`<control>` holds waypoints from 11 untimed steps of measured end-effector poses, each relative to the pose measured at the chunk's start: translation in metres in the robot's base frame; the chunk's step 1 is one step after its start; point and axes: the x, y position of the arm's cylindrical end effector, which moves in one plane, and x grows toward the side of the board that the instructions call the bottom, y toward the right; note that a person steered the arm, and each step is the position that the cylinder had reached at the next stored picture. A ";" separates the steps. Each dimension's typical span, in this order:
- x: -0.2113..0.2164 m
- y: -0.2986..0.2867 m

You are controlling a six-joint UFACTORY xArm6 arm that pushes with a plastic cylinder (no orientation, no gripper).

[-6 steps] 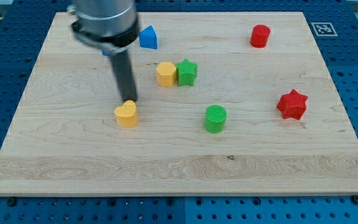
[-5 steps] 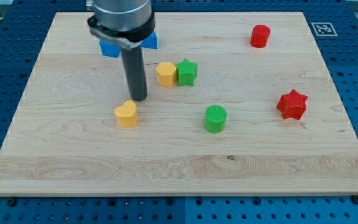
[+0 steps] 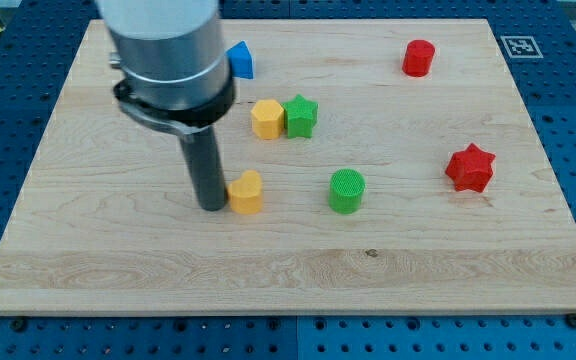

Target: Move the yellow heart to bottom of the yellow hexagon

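Wood board (image 3: 88, 270): 2 yellow, 2 green, 2 red blocks; no claw, my tip (image 3: 211, 205) touching yellow heart (image 3: 246, 192).

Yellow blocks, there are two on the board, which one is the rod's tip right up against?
The yellow heart, lower on the board. My tip sits against its left side. The yellow hexagon lies farther up, beside the green star, away from the tip.

No words, numbers or brand names can be read anywhere in the view. The only sign is a small black-and-white square marker (image 3: 517, 46) with a blocky pattern, printed on the blue table surface in the corner at the view's top right. Its pattern holds no letters or digits that can be made out.
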 end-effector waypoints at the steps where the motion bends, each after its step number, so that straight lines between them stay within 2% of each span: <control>1: 0.018 -0.008; 2: 0.030 0.004; 4: -0.034 0.007; 6: 0.044 0.011; 7: 0.031 0.040; 8: -0.025 0.058; 9: -0.044 0.061; 10: -0.019 0.057; 11: -0.010 0.018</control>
